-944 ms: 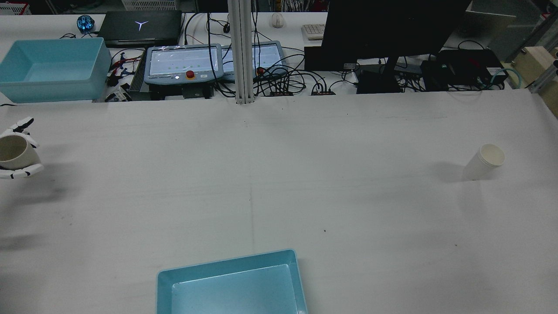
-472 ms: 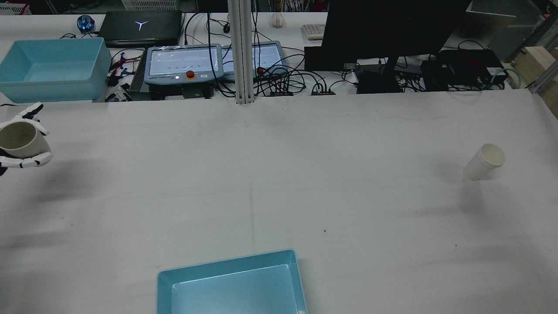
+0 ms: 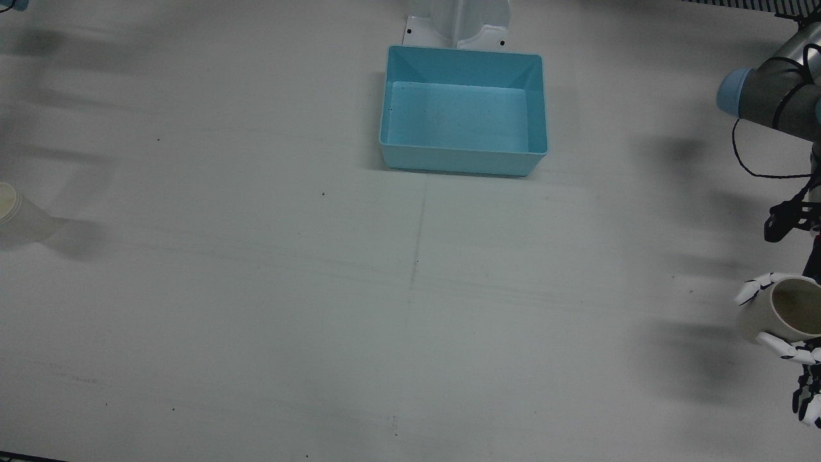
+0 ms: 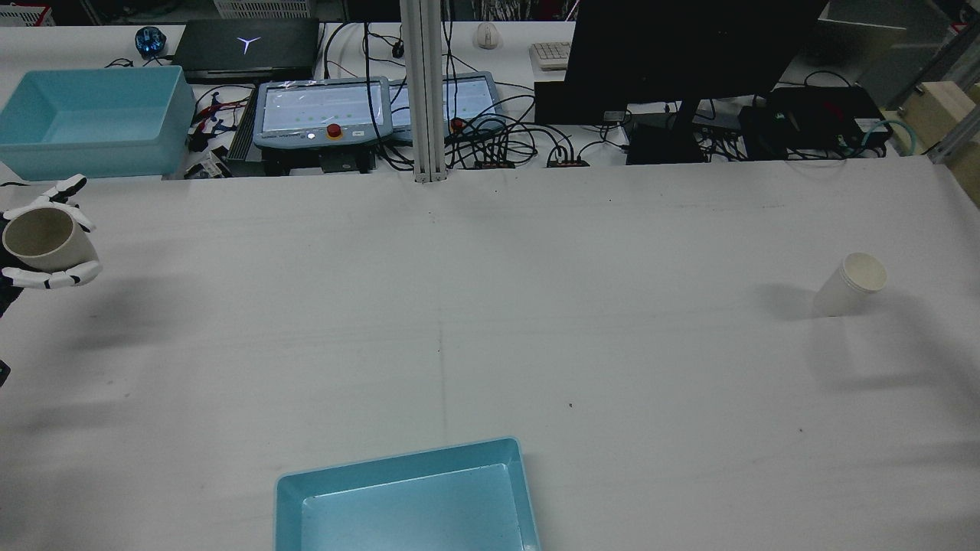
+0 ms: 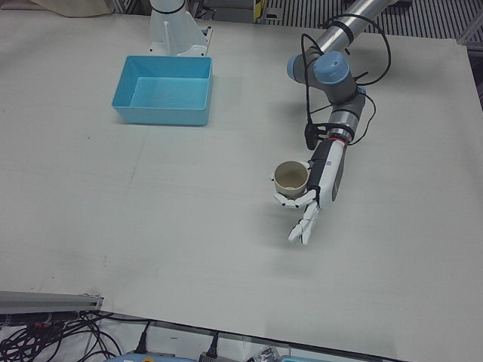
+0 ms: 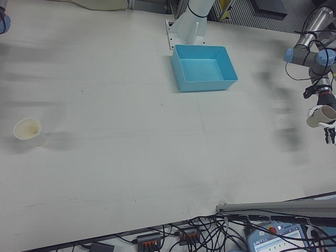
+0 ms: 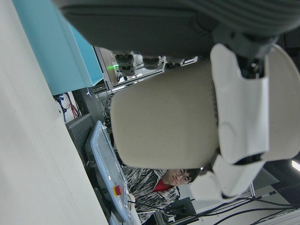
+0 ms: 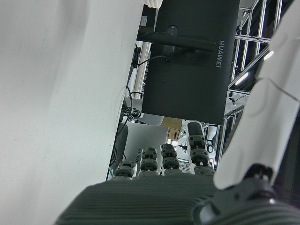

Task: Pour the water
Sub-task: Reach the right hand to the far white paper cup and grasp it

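My left hand (image 4: 47,249) is shut on a beige cup (image 4: 42,239), held above the table at the far left edge of the rear view. The left-front view shows that cup (image 5: 290,177) upright with its mouth open to the top, and the left hand (image 5: 306,205) wrapped around it. The left hand view is filled by the cup (image 7: 159,126) and a white finger (image 7: 239,108) across it. A white paper cup (image 4: 852,284) stands alone on the table's right side, also at the front view's left edge (image 3: 16,219). My right hand (image 8: 164,197) shows only in its own view, holding nothing.
A shallow blue tray (image 4: 398,463) lies at the near edge of the table, between the arms. Beyond the far edge are a blue bin (image 4: 92,119), two teach pendants (image 4: 321,111), a black monitor (image 4: 689,53) and cables. A person (image 7: 161,180) sits behind them.
My left hand has carried the beige cup up and slightly to the right in the rear view, farther from the near edge. The white paper cup and the tray have stayed put.
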